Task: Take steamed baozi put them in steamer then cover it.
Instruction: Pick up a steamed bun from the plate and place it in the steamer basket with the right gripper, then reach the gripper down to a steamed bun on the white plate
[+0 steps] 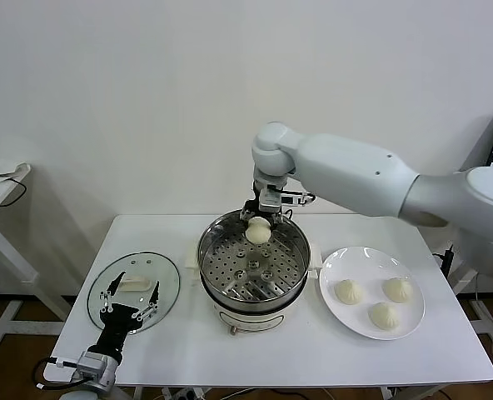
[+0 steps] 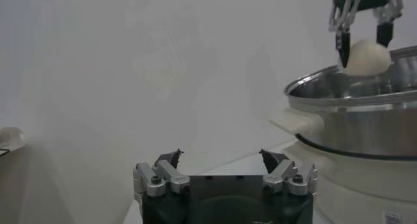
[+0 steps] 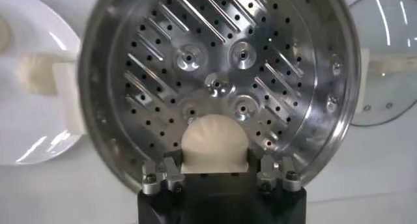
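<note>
- Our right end effector (image 1: 260, 218) hangs over the far rim of the steamer (image 1: 206, 250), its fingers closed around one steamed baozi (image 1: 258, 232).
- That held bun is small, round and cream-white, smooth and slightly glossy; it sits between the fingers, above the tray and not touching it.
- Directly below the right end effector is the steamer's perforated tray (image 3: 221, 69), shiny steel with rows of slots, small round holes and several raised studs.
- The steamer is a large round steel pot on a white base, standing on the white bench (image 1: 313, 350).
- To the right of that end effector, on the bench, a white plate (image 1: 371, 258) carries three more buns (image 1: 349, 291), pale with pleated tops, set apart from one another.
- Our left end effector (image 1: 130, 298) waits low at the near left of the bench, fingers spread wide and holding nothing.
- Just beyond the left end effector lies the cover (image 1: 167, 275), a round clear glass lid with a steel rim and white handle, flat on the bench beside the steamer.
</note>
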{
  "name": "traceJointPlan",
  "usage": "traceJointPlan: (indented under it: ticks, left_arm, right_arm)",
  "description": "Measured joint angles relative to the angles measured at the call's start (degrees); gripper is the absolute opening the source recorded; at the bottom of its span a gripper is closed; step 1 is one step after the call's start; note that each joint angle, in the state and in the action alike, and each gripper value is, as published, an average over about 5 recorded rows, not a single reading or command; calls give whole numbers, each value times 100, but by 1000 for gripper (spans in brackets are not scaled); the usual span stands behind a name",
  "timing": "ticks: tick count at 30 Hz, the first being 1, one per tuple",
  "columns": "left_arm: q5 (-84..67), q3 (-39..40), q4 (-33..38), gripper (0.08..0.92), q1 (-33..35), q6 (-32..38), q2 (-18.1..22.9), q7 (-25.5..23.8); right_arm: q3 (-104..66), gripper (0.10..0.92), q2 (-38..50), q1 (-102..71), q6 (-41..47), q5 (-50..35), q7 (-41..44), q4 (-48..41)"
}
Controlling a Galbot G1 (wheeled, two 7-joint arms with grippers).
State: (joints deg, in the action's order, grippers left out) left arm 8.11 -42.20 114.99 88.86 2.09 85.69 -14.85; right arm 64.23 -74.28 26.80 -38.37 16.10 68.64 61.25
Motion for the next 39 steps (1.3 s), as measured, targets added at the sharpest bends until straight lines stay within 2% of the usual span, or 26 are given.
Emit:
traceJointPlan:
  ticks: [10,18,23,30,39]
  left_arm:
    - [-1,-7,-51,823,-24,11,0,-11]
    - [-10,-13,-92,823,-33,19,11,-13]
    - [-10,-40,-106,823,-18,27,9,-13]
    - [-11,1,-70,823,18,23,-8,-5]
    - [-9,108,36,823,31,-12,-37,16]
  right_arm:
    - [-198,661,-295,-368,-98,288,-79,-542]
    - [-247,810,-351,-480,-64,309,-130,-685]
    - [-258,822,-236,-406,74,110,-100,-559]
    - [-71,823,406,185,541,-671,130,40]
    - [434,823,1883,945,1699,-1843,526,1047]
